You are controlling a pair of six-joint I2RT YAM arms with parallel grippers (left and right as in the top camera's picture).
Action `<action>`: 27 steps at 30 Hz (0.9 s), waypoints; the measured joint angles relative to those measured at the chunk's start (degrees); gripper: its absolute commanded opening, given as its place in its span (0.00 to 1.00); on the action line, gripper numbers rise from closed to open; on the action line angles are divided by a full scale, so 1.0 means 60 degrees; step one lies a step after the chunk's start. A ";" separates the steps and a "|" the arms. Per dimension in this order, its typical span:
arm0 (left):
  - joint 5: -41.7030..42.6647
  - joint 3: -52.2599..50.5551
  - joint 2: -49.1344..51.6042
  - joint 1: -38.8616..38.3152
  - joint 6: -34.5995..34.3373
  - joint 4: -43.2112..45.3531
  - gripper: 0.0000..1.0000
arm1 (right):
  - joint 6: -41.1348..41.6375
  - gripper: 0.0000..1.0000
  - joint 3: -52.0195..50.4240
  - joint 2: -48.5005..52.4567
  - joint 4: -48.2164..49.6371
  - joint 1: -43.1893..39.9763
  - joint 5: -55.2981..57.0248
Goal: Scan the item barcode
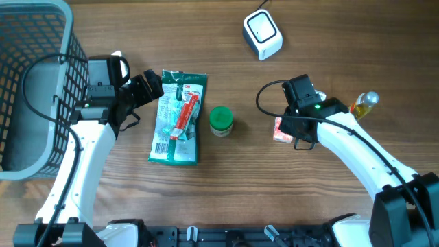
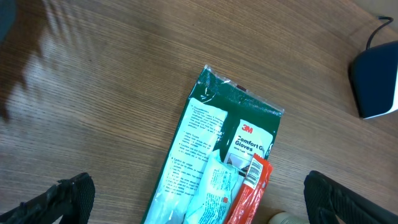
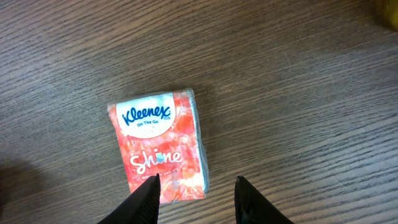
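A pink Kleenex tissue pack (image 3: 160, 146) lies flat on the wooden table, label up. My right gripper (image 3: 198, 180) hovers over its near end with the jaws apart; the left finger (image 3: 146, 199) overlaps the pack's corner and the right finger (image 3: 252, 202) stands clear of it. The same pack (image 1: 278, 129) peeks out from under the right wrist in the overhead view. A white barcode scanner (image 1: 263, 34) stands at the back. My left gripper (image 2: 199, 205) is wide open above a green glove package (image 2: 214, 155) with a red strip (image 2: 252, 186) bearing a barcode.
A grey mesh basket (image 1: 68, 82) fills the far left. A green-capped jar (image 1: 221, 121) stands between the glove package and the tissue pack. A small yellow bottle (image 1: 363, 104) stands beside the right arm. The scanner's cable runs off the back edge.
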 measured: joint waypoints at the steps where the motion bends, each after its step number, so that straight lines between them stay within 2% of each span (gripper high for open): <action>1: 0.0000 0.0000 0.0000 0.0000 0.0000 0.0000 1.00 | -0.0051 0.40 0.0000 0.0000 0.0004 0.0000 -0.0004; 4: 0.0000 0.0000 0.0000 0.0000 0.0000 0.0000 1.00 | -0.0415 0.44 0.0000 0.0000 0.0095 -0.0073 -0.0127; 9: -0.0004 0.0000 0.0000 0.0000 0.0000 0.0000 1.00 | -0.1173 0.45 -0.0004 0.0000 0.0142 -0.0426 -0.0364; 12: 0.0000 0.0000 0.0000 0.0000 0.0000 0.0000 1.00 | -0.1373 0.56 -0.0004 0.0000 0.0138 -0.0579 -0.0448; 18: -0.0004 0.0000 0.0000 0.0000 0.0000 0.0000 1.00 | -0.1523 0.60 -0.0004 0.0000 0.0142 -0.0594 -0.0503; 27: 0.0000 0.0000 0.0000 0.0000 0.0000 0.0000 1.00 | -0.1836 0.55 -0.0004 0.0000 0.0182 -0.0608 -0.0663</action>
